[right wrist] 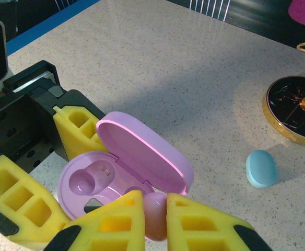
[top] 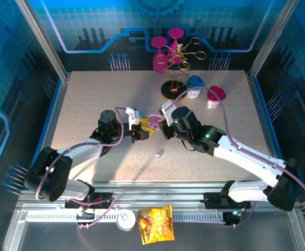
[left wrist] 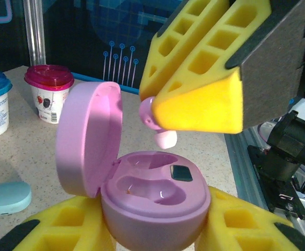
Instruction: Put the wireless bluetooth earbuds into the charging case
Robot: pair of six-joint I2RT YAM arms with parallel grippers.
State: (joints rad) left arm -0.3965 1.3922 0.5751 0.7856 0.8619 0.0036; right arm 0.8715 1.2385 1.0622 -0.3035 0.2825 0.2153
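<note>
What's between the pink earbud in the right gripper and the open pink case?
Nothing: left wrist view shows a bare gap between earbud and case; its sockets look empty.

Far back on the desk (top: 90,104), two pink goblets (top: 159,58) cluster at a gold wire rack (top: 171,90); a blue-lidded cup (top: 195,87) and a pink-lidded cup (top: 214,97) sit nearby. A yellow snack packet (top: 155,224) lies beside a tin (top: 125,220).
</note>
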